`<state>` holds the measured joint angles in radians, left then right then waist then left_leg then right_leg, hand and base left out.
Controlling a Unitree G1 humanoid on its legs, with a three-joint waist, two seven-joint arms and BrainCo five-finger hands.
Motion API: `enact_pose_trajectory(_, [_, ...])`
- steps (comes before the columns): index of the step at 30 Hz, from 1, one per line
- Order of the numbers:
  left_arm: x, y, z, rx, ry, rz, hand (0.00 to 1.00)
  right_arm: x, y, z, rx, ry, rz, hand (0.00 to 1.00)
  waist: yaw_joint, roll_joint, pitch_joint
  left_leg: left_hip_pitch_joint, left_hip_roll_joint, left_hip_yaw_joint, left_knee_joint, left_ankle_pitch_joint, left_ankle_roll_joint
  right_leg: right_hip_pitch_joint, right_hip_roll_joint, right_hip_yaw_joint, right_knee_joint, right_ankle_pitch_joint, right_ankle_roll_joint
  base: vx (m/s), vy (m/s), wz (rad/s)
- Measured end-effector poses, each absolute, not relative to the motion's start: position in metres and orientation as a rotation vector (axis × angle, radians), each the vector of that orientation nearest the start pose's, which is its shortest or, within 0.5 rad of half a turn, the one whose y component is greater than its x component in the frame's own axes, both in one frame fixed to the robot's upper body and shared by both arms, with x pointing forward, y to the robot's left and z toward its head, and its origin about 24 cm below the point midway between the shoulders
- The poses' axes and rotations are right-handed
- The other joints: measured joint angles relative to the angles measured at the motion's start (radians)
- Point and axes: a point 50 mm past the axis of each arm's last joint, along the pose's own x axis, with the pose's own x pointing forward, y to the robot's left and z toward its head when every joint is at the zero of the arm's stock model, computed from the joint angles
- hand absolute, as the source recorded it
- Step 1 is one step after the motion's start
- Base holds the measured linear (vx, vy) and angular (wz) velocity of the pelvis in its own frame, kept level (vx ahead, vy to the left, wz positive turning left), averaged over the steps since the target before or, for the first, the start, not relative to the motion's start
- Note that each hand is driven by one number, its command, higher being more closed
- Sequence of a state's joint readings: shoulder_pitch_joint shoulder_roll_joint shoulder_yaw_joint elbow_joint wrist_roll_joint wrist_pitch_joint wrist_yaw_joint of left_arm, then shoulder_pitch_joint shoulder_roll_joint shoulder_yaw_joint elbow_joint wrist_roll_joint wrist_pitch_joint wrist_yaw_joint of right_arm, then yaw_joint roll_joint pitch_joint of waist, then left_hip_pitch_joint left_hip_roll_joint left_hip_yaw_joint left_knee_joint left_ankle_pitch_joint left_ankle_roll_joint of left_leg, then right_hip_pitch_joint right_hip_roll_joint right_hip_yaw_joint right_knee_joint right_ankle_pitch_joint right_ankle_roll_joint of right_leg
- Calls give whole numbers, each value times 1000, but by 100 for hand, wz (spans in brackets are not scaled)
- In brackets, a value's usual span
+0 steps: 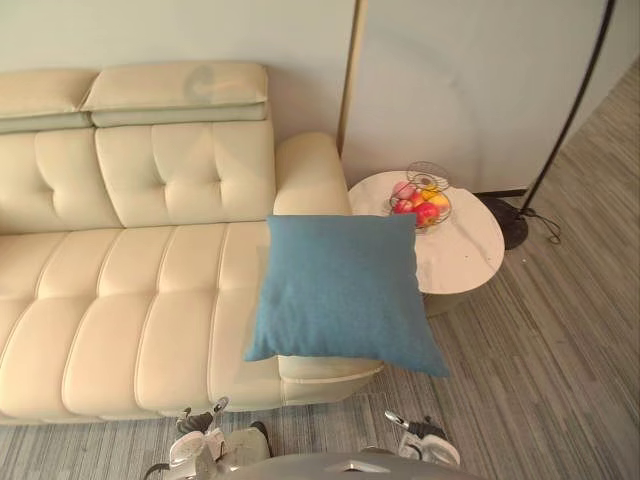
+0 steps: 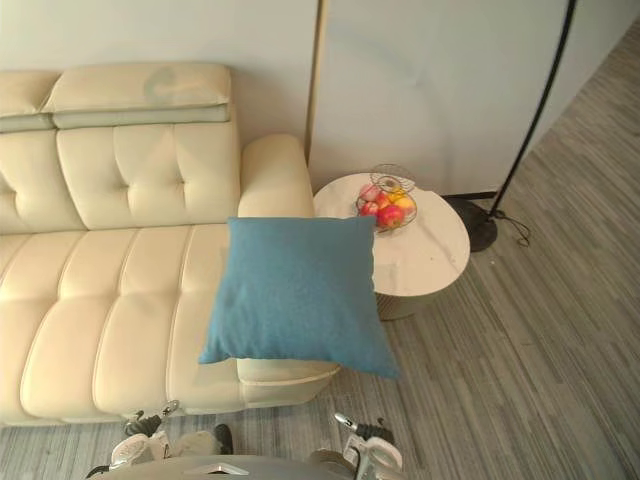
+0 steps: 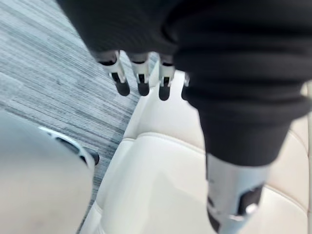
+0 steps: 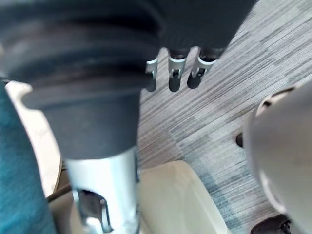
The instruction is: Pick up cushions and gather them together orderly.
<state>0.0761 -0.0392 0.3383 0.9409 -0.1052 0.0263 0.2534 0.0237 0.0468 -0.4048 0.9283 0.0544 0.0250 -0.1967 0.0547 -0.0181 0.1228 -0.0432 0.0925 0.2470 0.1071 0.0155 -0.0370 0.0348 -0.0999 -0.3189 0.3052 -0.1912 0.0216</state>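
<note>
- While the left robot hand (image 3: 141,78) and the right robot hand (image 4: 175,73) hang low by the sofa's front, the blue cushion (image 1: 340,290) lies ahead of them and between them, touched by neither.
- The cushion rests on the right end of the cream sofa (image 1: 130,300), across the front of the armrest and the seat beside it.
- Left robot hand: fingers straight and loose, thumb apart, holding nothing, above the seat's front edge where it meets the floor (image 1: 560,380).
- Right robot hand: fingers relaxed and empty, above the striped floor just beside the sofa's corner; the cushion's blue edge shows close by it in the right wrist view.
- The cushion's near right corner juts past the armrest's right side and hangs over the floor.
- Its far right corner overlaps the rim of the round table (image 1: 465,250); I cannot tell whether they touch.
- To the left of the cushion the seat is bare and wide.
- A wire basket (image 1: 422,200) of fruit stands on the table's far side, near the cushion's far corner.
- A black lamp (image 1: 565,120) stands on the floor to the right of the table, well apart from the cushion.
</note>
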Motion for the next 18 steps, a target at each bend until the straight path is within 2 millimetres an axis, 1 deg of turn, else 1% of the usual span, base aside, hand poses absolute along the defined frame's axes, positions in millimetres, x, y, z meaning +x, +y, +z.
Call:
enact_pose_trajectory(1, [102,194,-156,-153,1071,588,0,124,-192,-149,205,992,-561,0,-3,0,0,20,-10,0,-57,38,4,6,3,2,-28,16,3,-36,37,1])
enact_pose_trajectory(5, [99,194,-158,-134,1093,564,0,121,-197,-149,216,994,-590,0,-13,-1,0,90,-32,-1,-174,88,5,41,6,13,-76,20,7,-72,35,-4])
enact_pose_trajectory(6, [97,195,-159,-136,1099,557,0,119,-199,-150,230,994,-608,0,-21,-1,2,98,-35,-3,-193,93,6,50,7,20,-87,20,8,-183,50,0])
enact_pose_trajectory(8, [97,196,-159,-134,1099,557,0,115,-201,-151,244,998,-628,0,-24,-3,1,98,-39,-2,-194,94,7,54,8,38,-107,18,13,-144,33,-5])
enact_pose_trajectory(10, [97,197,-159,-125,1100,552,0,109,-207,-151,239,1007,-646,0,-33,4,2,99,-39,-1,-194,96,6,54,13,47,-117,22,21,-197,48,1])
enact_pose_trajectory(12, [98,197,-159,-117,1098,540,0,99,-215,-152,222,1021,-669,0,-33,13,-1,96,-39,1,-195,95,9,57,18,59,-130,20,28,-172,54,1])
enact_pose_trajectory(14, [98,197,-158,-117,1092,529,0,87,-229,-152,211,1031,-726,0,-43,22,0,91,-40,2,-195,94,9,62,24,71,-152,20,35,-119,65,-1])
enact_pose_trajectory(15, [96,198,-158,-115,1090,528,0,85,-237,-150,196,1027,-744,0,-48,24,1,83,-41,6,-195,94,9,60,30,94,-162,20,37,-87,59,-9])
enact_pose_trajectory(16, [95,198,-157,-113,1088,526,0,84,-241,-149,190,1021,-757,0,-50,27,-1,79,-41,7,-195,94,9,57,33,105,-167,20,37,-71,93,-20])
enact_pose_trajectory(17, [95,200,-157,-113,1087,519,0,87,-255,-143,171,983,-792,0,-52,36,-6,74,-44,20,-195,92,11,49,37,131,-183,20,39,-22,125,-25])
enact_pose_trajectory(18, [96,202,-156,-109,1080,521,0,91,-265,-137,151,949,-810,0,-53,37,-7,75,-46,30,-195,91,12,42,38,152,-186,20,41,14,130,-28])
